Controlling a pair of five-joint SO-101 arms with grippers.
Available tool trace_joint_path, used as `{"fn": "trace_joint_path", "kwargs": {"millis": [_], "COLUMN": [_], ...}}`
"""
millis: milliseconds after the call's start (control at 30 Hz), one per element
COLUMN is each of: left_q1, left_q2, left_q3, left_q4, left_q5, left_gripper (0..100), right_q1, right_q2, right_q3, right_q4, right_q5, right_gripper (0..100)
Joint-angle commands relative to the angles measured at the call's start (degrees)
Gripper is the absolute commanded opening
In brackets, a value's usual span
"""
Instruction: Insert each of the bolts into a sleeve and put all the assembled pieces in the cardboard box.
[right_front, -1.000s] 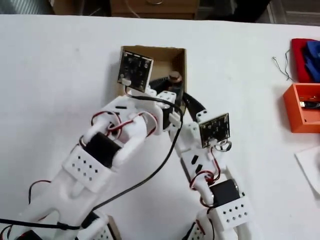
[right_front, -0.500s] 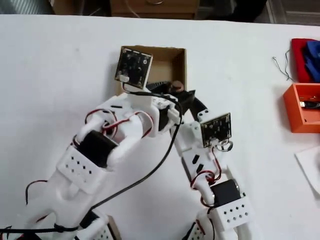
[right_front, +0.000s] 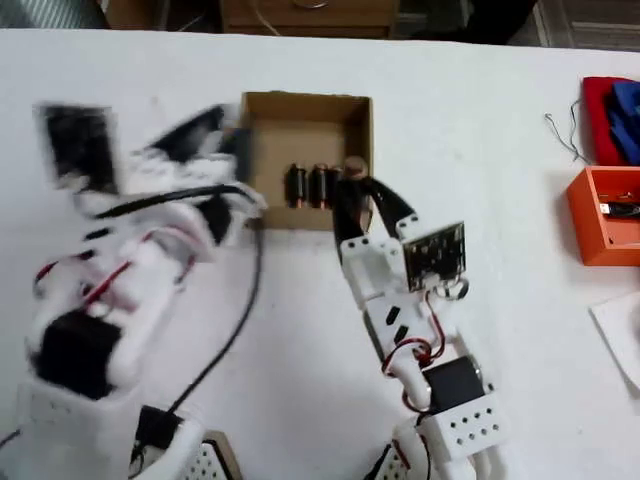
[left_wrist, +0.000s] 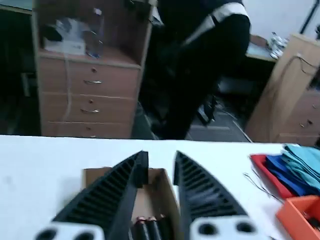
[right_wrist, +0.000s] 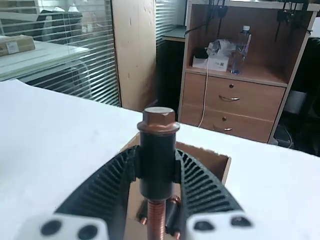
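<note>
The cardboard box (right_front: 305, 120) lies open at mid table. Two assembled pieces (right_front: 309, 185) lie side by side on its floor, dark sleeves with copper ends. My right gripper (right_front: 350, 195) stands at the box's near right corner, shut on a black sleeve (right_wrist: 156, 165) held upright, with a copper bolt (right_wrist: 158, 119) through it, its hex head on top and its thread below. The box (right_wrist: 212, 162) sits just behind that piece. My left gripper (right_front: 212, 135) hangs blurred beside the box's left wall, open with nothing between its fingers (left_wrist: 112, 192); the box (left_wrist: 159, 192) lies beyond them.
An orange bin (right_front: 605, 215) and red and blue cloths (right_front: 612, 110) sit at the table's right edge, with a thin wire (right_front: 566, 130) beside them. A white sheet (right_front: 622, 335) lies at the right edge. Bare table spreads on the far left.
The left arm has swung out of the box to the left and up, uncovering two assembled pieces inside. The right arm has stayed almost still with its bolt and sleeve.
</note>
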Motion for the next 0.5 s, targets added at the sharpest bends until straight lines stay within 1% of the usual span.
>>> {"fn": "trace_joint_path", "kwargs": {"millis": [0,67,100,233,300,367,467], "left_q1": [-11.34,-16.97,-19.43,-25.85,-27.25,-27.78,-27.96], "left_q2": [-4.92,-7.91,-9.49,-16.44,-19.96,-23.74,-30.07], "left_q3": [7.87,15.87,20.00,36.00,43.91,51.65,62.73], "left_q4": [0.18,0.00,0.00,-0.09,-0.09,-0.18,-2.37], "left_q5": [-0.09,-0.09,-0.09,-0.09,-0.44,-2.64,-4.84], "left_gripper": [5,2,3,3,3,3,3], "right_q1": [0.13,-0.22,-0.31,-0.84,-1.10,-1.10,-1.19], "right_q2": [4.79,11.12,14.81,33.10,43.12,53.58,69.23], "right_q3": [-14.24,-23.65,-28.57,-48.70,-58.46,-68.04,-82.90], "right_q4": [5.67,11.65,14.81,25.98,30.20,33.71,39.78], "right_q5": [0.09,0.00,-0.09,-6.33,-9.05,-11.52,-14.15], "right_gripper": [2.1,2.1,2.1,2.1,2.1,2.1,2.1]}}
